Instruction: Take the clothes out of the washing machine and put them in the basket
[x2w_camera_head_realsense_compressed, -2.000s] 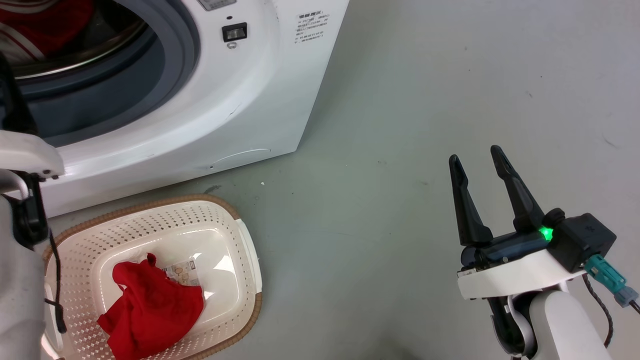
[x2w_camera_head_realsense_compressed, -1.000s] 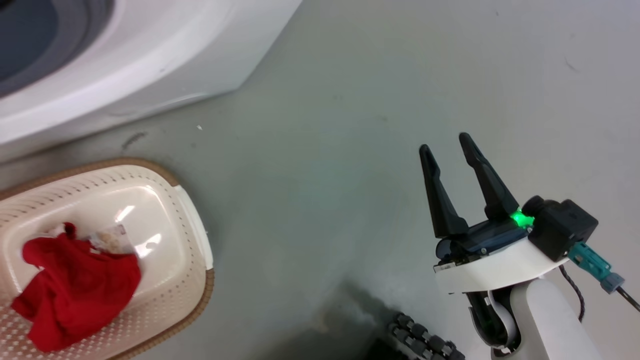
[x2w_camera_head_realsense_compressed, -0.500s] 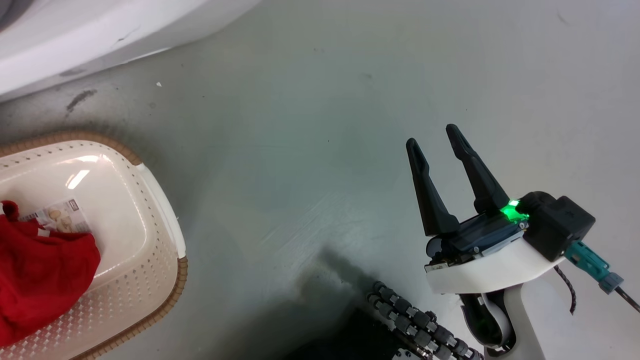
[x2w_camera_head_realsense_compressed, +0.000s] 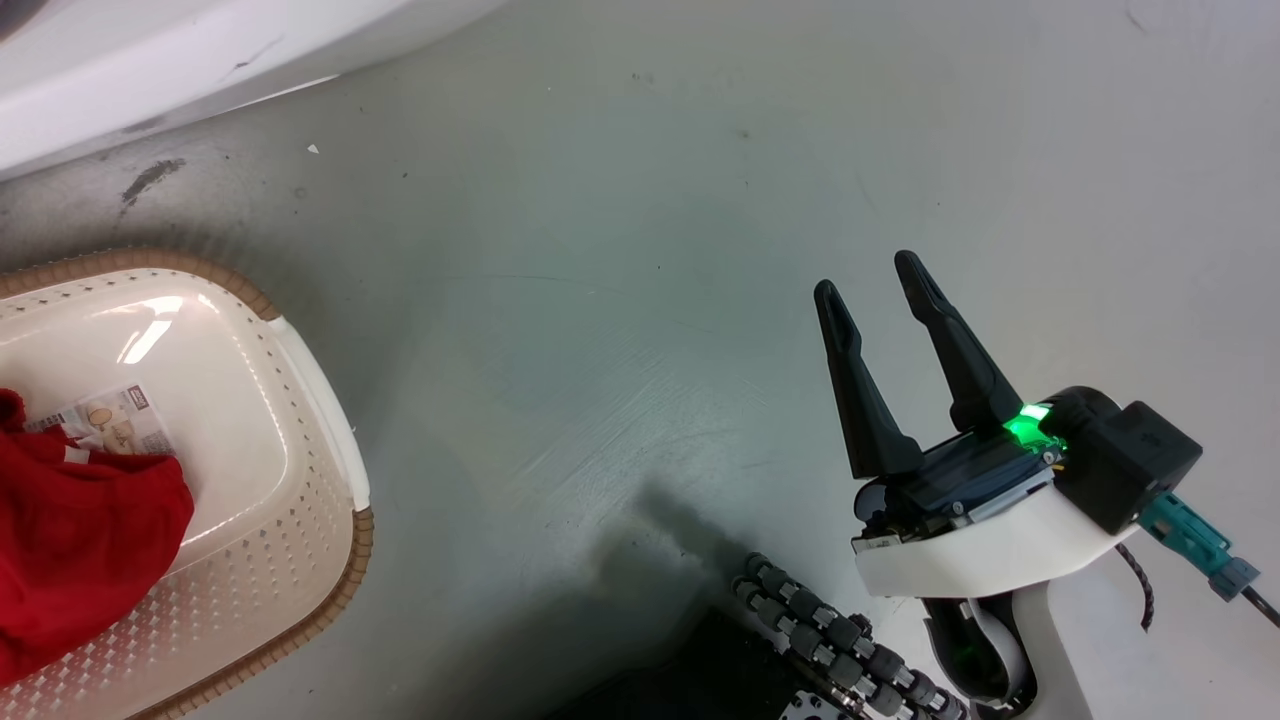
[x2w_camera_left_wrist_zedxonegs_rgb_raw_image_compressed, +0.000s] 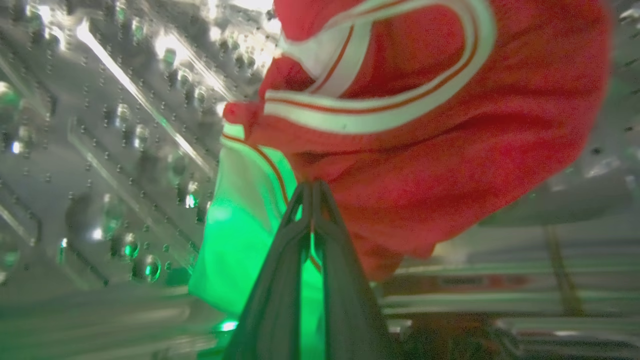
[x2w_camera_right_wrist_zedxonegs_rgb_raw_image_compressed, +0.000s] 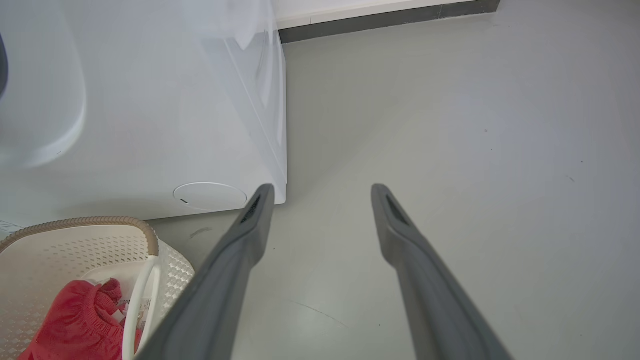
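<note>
Inside the perforated steel drum (x2w_camera_left_wrist_zedxonegs_rgb_raw_image_compressed: 100, 125) of the washing machine (x2w_camera_right_wrist_zedxonegs_rgb_raw_image_compressed: 150, 125), my left gripper (x2w_camera_left_wrist_zedxonegs_rgb_raw_image_compressed: 312, 186) is shut on a red garment with white stripes (x2w_camera_left_wrist_zedxonegs_rgb_raw_image_compressed: 425, 125). The cream basket (x2w_camera_head_realsense_compressed: 290, 420) with a brown rim stands on the floor at the lower left, holding a plain red garment (x2w_camera_head_realsense_compressed: 80, 540) beside a paper label. The same basket (x2w_camera_right_wrist_zedxonegs_rgb_raw_image_compressed: 75, 245) and red garment (x2w_camera_right_wrist_zedxonegs_rgb_raw_image_compressed: 75, 320) appear in the right wrist view. My right gripper (x2w_camera_head_realsense_compressed: 872, 278) hangs open over bare floor at the right, with nothing between its fingers.
The washing machine's white lower front (x2w_camera_head_realsense_compressed: 200, 60) runs along the top left of the head view. Grey floor (x2w_camera_head_realsense_compressed: 600, 300) spreads between the basket and my right arm. A dark ribbed cable conduit (x2w_camera_head_realsense_compressed: 840, 640) lies at the bottom edge.
The head camera has swung right and downward, so the machine's porthole and part of the basket have slid out of the left side. My right gripper stays open and has come down and turned a little.
</note>
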